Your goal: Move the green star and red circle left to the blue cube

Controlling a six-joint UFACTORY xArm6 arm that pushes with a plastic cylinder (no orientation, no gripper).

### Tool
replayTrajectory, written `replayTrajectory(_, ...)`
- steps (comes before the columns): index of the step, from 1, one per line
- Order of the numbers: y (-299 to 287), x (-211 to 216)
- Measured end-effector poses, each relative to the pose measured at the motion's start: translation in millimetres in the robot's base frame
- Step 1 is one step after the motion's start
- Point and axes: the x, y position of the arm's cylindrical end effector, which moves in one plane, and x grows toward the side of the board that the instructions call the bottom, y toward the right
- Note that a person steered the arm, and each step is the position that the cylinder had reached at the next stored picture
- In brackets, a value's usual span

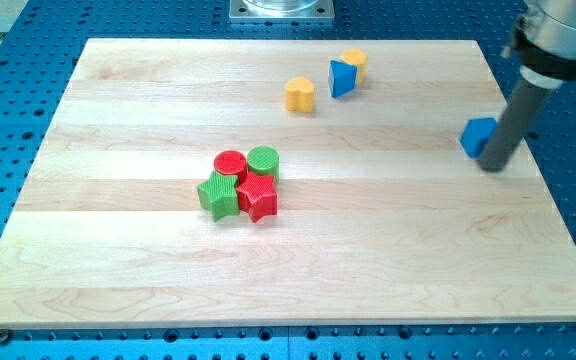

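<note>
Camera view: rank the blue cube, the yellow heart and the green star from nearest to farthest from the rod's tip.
From my tip:
1. Blue cube, right beside it, at the view's right.
2. Yellow heart, toward the view's top, near the middle.
3. Green star, left of centre, in the red-green cluster.

The rod [513, 110] (blurred, cut off at the view's top) hides the blue cube's [478, 135] right side.

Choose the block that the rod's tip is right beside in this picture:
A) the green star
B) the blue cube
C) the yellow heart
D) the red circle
B. My tip stands at the right edge of the blue cube, near the view's right side, while the green star and the red circle sit in the cluster far to the view's left.
</note>
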Motion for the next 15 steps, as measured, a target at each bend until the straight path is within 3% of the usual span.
replayTrajectory(1, -16, 17)
replayTrajectory(2, -154, 120)
replayTrajectory(3, -306, 104)
replayTrajectory(4, -338, 51)
replayTrajectory(5, -272, 3)
replayTrajectory(8, -403, 34)
replayTrajectory(9, -432, -4)
replayTrajectory(10, -360, -18)
replayTrajectory(12, -482, -50)
replayTrajectory(14, -318, -47)
replayTrajectory(15, -325, -78)
